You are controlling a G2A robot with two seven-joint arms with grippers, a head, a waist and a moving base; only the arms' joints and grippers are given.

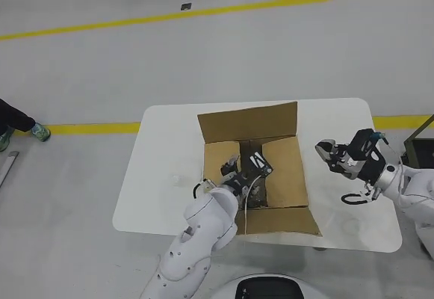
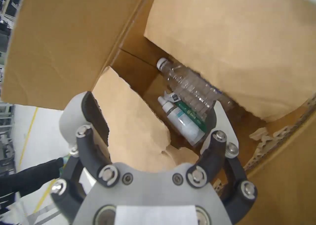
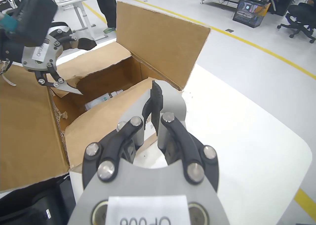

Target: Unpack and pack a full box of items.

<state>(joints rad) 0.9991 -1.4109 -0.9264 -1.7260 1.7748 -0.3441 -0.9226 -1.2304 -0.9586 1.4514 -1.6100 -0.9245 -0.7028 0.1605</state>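
1. The cardboard box [image 1: 248, 122] stands open in the middle of the white table [image 1: 164, 187], just right of centre in the top view. Two of its flaps are folded outward, the other two inward.
2. The left gripper [image 1: 240, 176] hangs over the box opening, near its lower left part in the top view. Its fingers [image 2: 85, 109] are spread wide apart and grasp nothing.
3. In the left wrist view, one finger sits over a torn inner flap [image 2: 130, 117]. The other is down in the opening next to the items; whether it touches them I cannot tell.
4. A clear plastic bottle [image 2: 190, 85] with a white cap lies on its side inside the box, partly under the flap in the upper right of that view.
5. A white bottle [image 2: 182, 122] with a green label lies right beside the clear one, lower in the frame.
6. The right gripper [image 1: 325, 153] is right of the box in the top view, above the table and close to the right-hand flap. Its fingers [image 3: 156, 102] are clenched together with nothing between them.
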